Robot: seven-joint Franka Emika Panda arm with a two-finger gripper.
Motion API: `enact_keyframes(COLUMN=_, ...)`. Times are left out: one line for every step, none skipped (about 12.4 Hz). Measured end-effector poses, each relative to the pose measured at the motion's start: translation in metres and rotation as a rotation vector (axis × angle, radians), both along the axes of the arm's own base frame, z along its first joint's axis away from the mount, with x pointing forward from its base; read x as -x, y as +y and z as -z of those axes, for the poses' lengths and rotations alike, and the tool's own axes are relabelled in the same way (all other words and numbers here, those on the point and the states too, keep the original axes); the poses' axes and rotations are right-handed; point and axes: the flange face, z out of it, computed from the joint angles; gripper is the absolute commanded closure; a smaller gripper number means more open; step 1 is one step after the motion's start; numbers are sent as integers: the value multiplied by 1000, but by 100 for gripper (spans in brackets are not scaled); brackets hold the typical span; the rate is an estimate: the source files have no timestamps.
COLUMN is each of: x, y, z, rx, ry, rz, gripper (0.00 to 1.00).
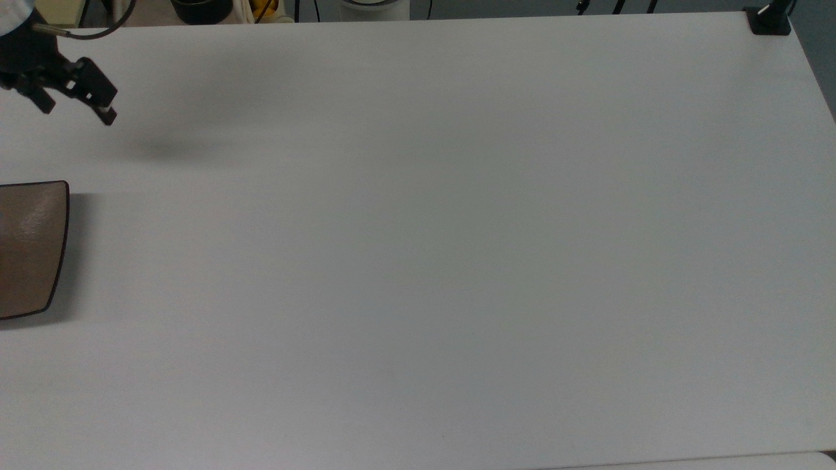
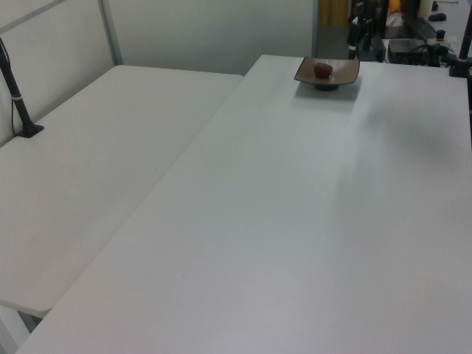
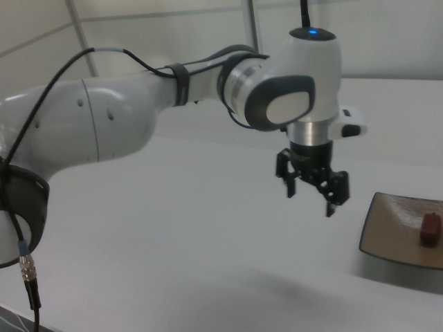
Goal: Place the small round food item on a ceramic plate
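Bench (image 2: 295, 221) was white, its near stretch bare in the left view. At the far end sat the ceramic plate (image 2: 344, 71), glossy brown, squarish with a dark rim. The small round food item (image 2: 323, 70) rested on the plate, toward the left view's left of its middle; in the right view it lay on the plate's right part (image 3: 430, 229), plate (image 3: 394, 228) low at the right view's right edge. In the top view the plate (image 1: 29, 248) was cut by the top view's left edge. The tool (image 3: 309, 192) hung in the air above the bench, well apart from the plate, fingers spread wide and holding nothing; top view placed it (image 1: 73, 106) at upper left.
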Motion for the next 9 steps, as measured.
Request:
enact_keyframes(x=6, y=18, z=-5, rx=-5, ry=79, rz=-29, gripper=0)
enact_keyframes(x=10, y=39, z=-13, rx=-15, ry=123, rz=-21, gripper=0)
enact_keyframes(x=11, y=62, z=-25, rx=-25, ry=134, rz=-1, gripper=0)
enact_keyframes(x=14, y=78, z=-35, rx=-29, ry=131, rz=0, gripper=0)
enact_keyframes(x=23, y=102, z=-52, rx=-32, ry=116, rz=-11, gripper=0)
enact_keyframes(x=37, y=122, z=-70, rx=-35, ry=98, rz=-28, gripper=0)
enact_keyframes(x=50, y=146, z=-86, rx=-37, ry=82, rz=-54, gripper=0)
enact_keyframes(x=57, y=173, z=-95, rx=-35, ry=65, rz=-58, gripper=0)
enact_keyframes(x=57, y=197, z=-98, rx=-27, ry=32, rz=-49, gripper=0)
